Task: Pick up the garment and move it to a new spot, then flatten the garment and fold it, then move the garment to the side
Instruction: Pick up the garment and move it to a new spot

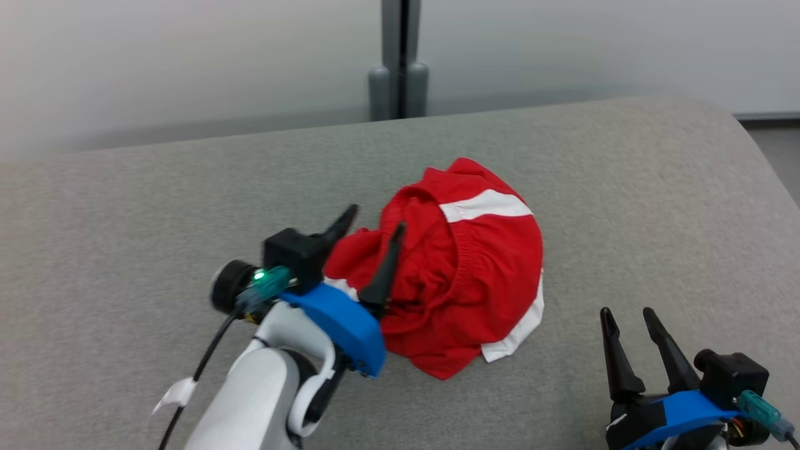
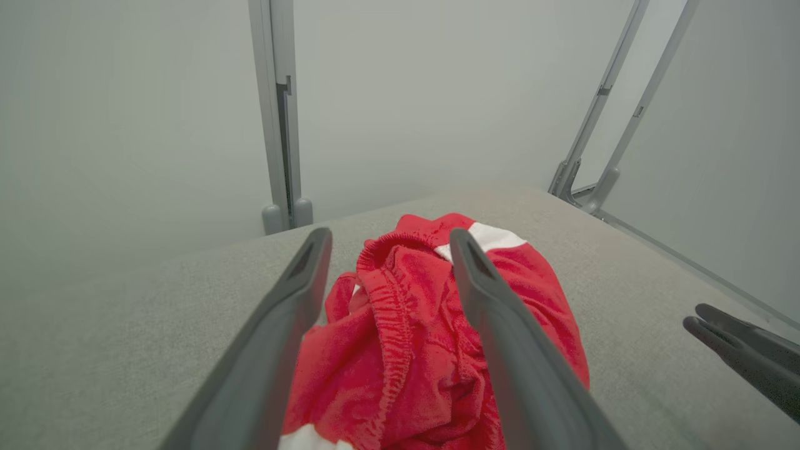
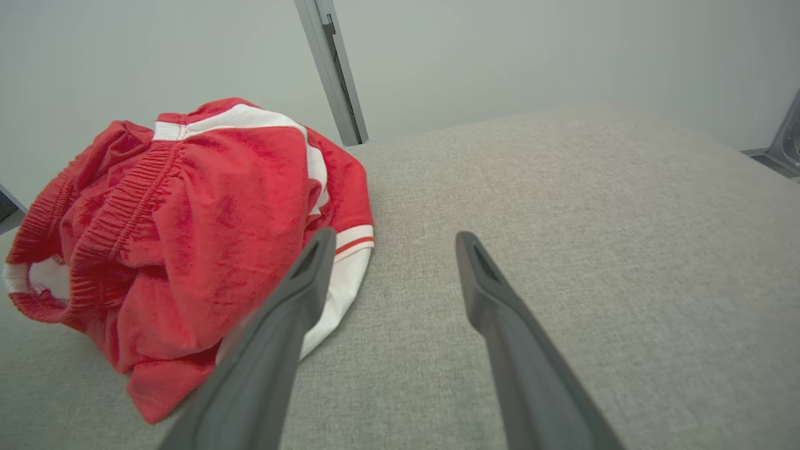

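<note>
**A:** Judging by the pictures, is the pick-up the step in hand?

**B:** I'd say so. The garment [image 1: 462, 269], red with white bands, lies crumpled at the middle of the head view on the grey padded surface [image 1: 625, 187]. The left gripper [image 1: 376, 219] is at the heap's left edge with its jaws spread, and nothing is pinched yet.

**A:** How should it close?

**B:** In the left wrist view, the gathered waistband [image 2: 390, 300] runs up between the two fingers [image 2: 287, 325]. That's the thickest fold, so it's the best bite. It should sink a little deeper first and take several layers rather than one thin skin. Then it should lift straight up, so that the cloth hangs free instead of dragging. I can't tell whether the fingers touch the fabric.

**A:** And the other arm?

**B:** The right gripper [image 1: 626, 311] is at the lower right of the head view. It's also spread, holds nothing, and is over bare surface, apart from the cloth's white hem.

**A:** What's the count?

**B:** There's one garment, two grippers with two fingers each, and one grey post [image 1: 400, 62] at the top centre.
</note>
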